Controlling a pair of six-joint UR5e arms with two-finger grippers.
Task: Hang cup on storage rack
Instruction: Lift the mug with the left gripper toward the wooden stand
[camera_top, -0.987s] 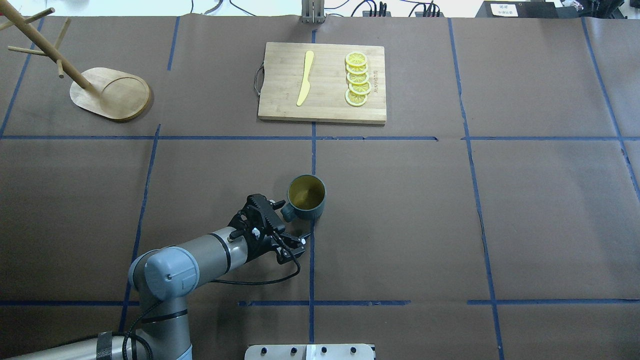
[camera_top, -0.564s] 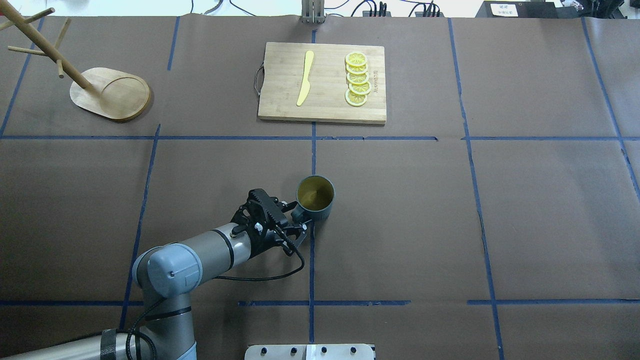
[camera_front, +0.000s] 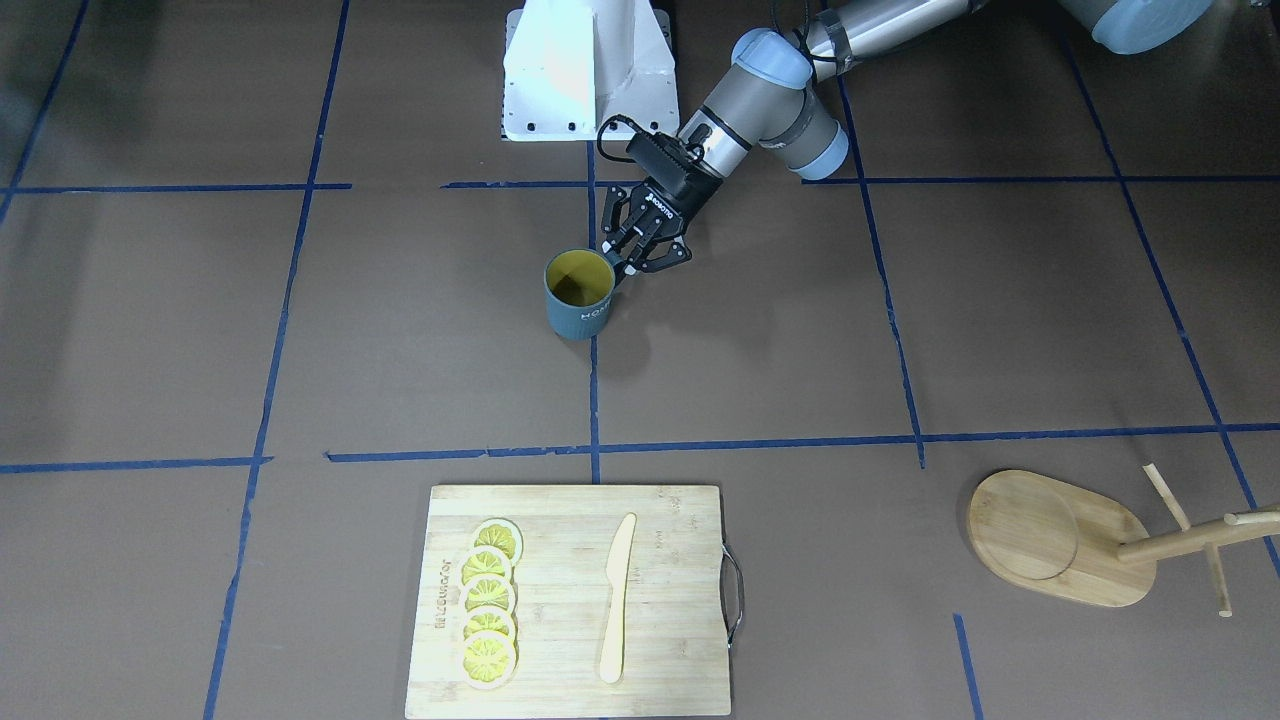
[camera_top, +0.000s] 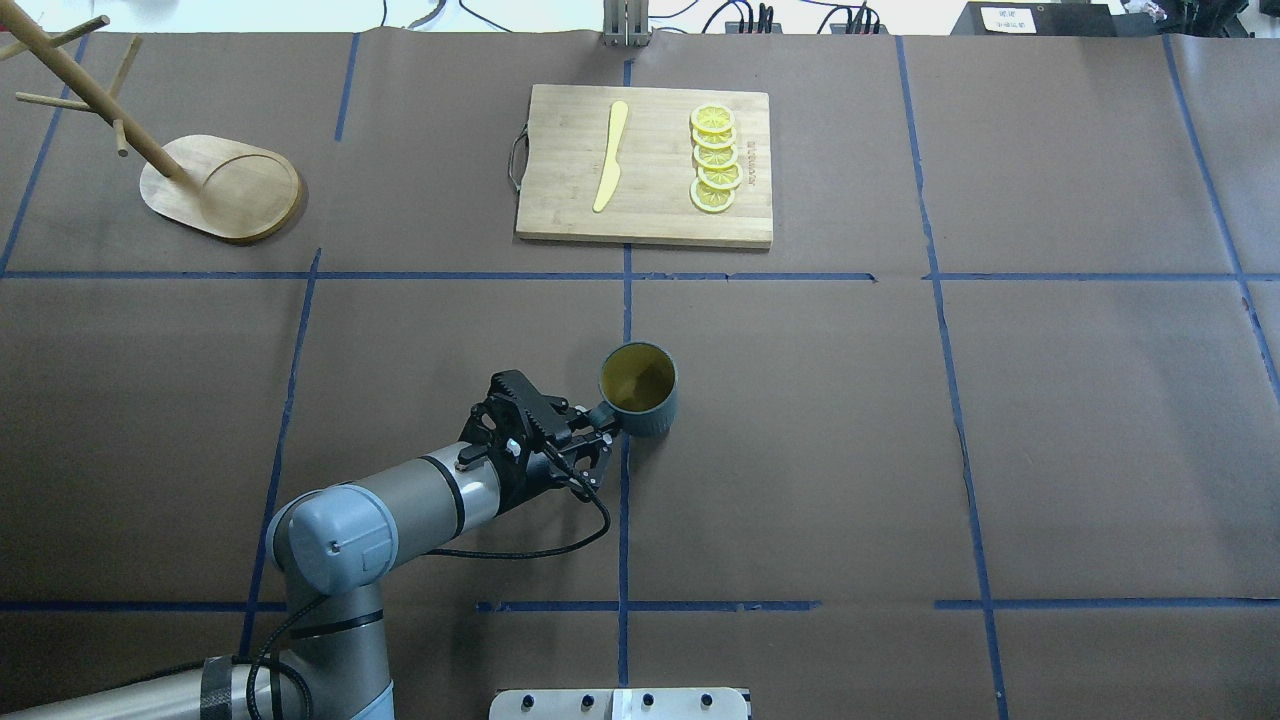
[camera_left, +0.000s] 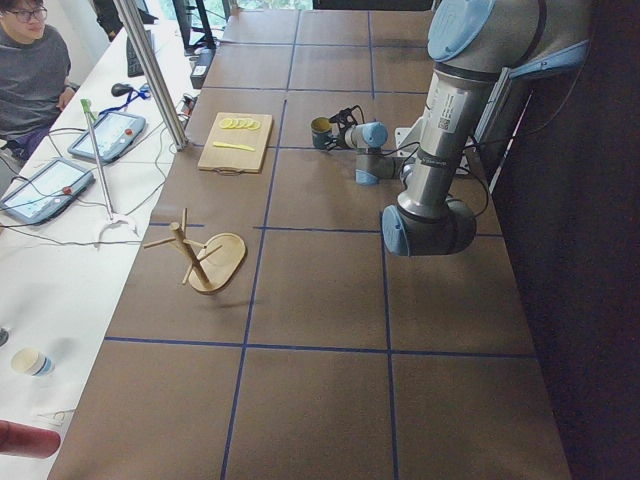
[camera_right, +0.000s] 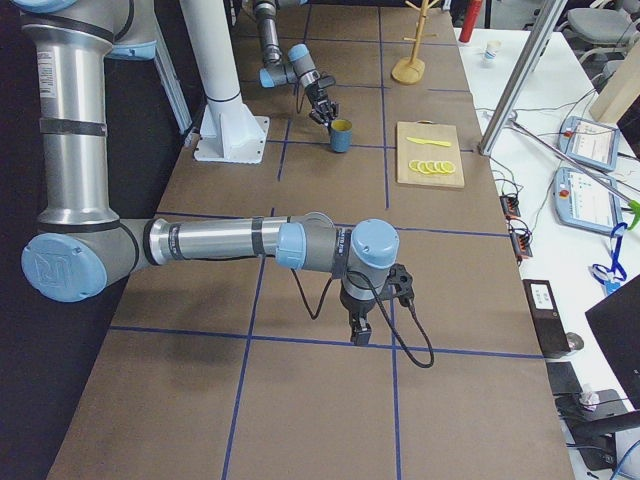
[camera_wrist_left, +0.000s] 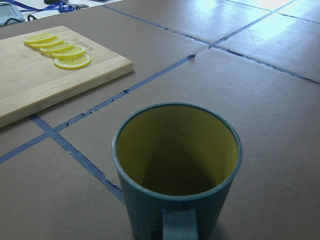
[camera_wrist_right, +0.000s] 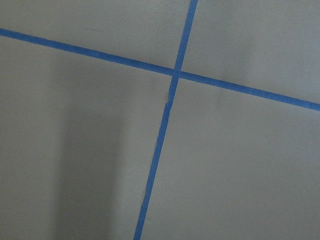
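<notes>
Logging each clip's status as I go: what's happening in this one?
The left gripper has its fingers closed on the handle of the cup, which stands upright on the table. The storage rack stands at the table's far left corner with nothing on its pegs. The right gripper hangs over the table well away from the cup; open or shut cannot be told.

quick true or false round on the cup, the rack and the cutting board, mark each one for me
1. The cup stands upright on the table. True.
2. The cup hangs on the storage rack. False: the rack's pegs are bare, far from it.
3. The left gripper is at the cup's handle. True.
4. The yellow knife lies beside the cup. False: it lies on the cutting board.
5. Three lemon slices are on the cutting board. False: five.
</notes>
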